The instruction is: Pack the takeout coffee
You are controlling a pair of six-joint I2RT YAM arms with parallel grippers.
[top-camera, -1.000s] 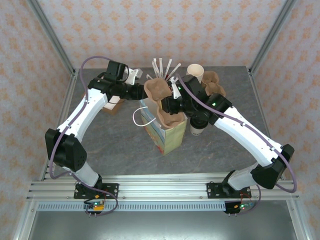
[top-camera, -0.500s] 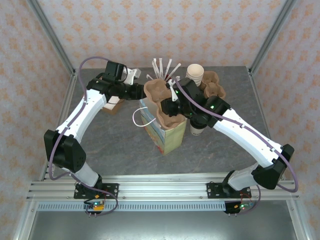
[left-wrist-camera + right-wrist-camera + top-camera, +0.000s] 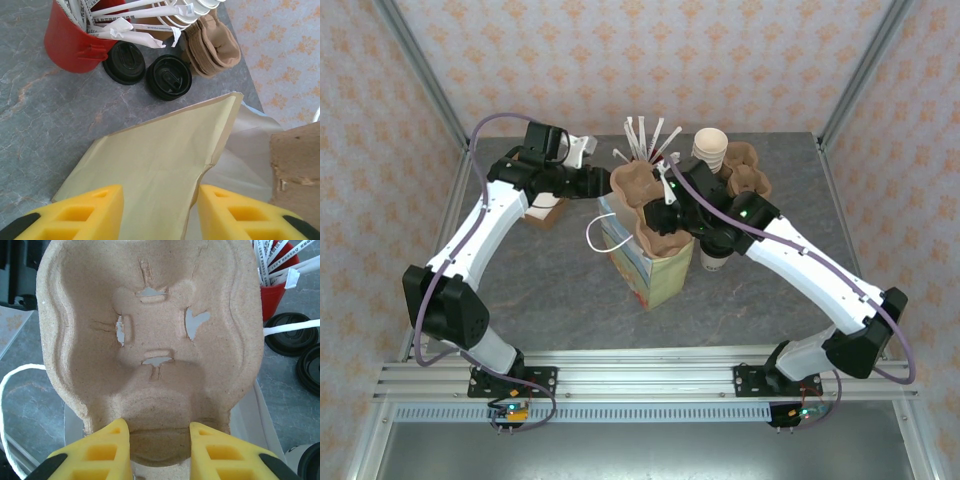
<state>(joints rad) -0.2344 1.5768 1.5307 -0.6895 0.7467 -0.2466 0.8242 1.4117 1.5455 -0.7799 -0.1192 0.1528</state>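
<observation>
The takeout coffee [image 3: 713, 258], a cream cup with a black lid, stands on the table right of the paper bag [image 3: 660, 275], partly under my right arm. My right gripper [image 3: 666, 208] [image 3: 159, 427] is shut on a pocket of a brown pulp cup carrier [image 3: 642, 200] [image 3: 150, 330], which leans upright in the bag's mouth. My left gripper [image 3: 603, 184] [image 3: 160, 195] is open at the bag's back left rim, with the bag wall [image 3: 150, 170] between its fingers. The carrier's edge [image 3: 297, 170] shows to the right.
A red cup of straws [image 3: 645, 140] [image 3: 75, 42], two loose black lids [image 3: 125, 62] [image 3: 169, 77], a stack of lidless cups [image 3: 710, 148] and spare carriers [image 3: 748, 170] [image 3: 212, 47] crowd the back. A small box [image 3: 545, 210] lies under my left arm.
My left arm has swung a little to the left. My right gripper has shifted slightly toward the front with the carrier in it.
</observation>
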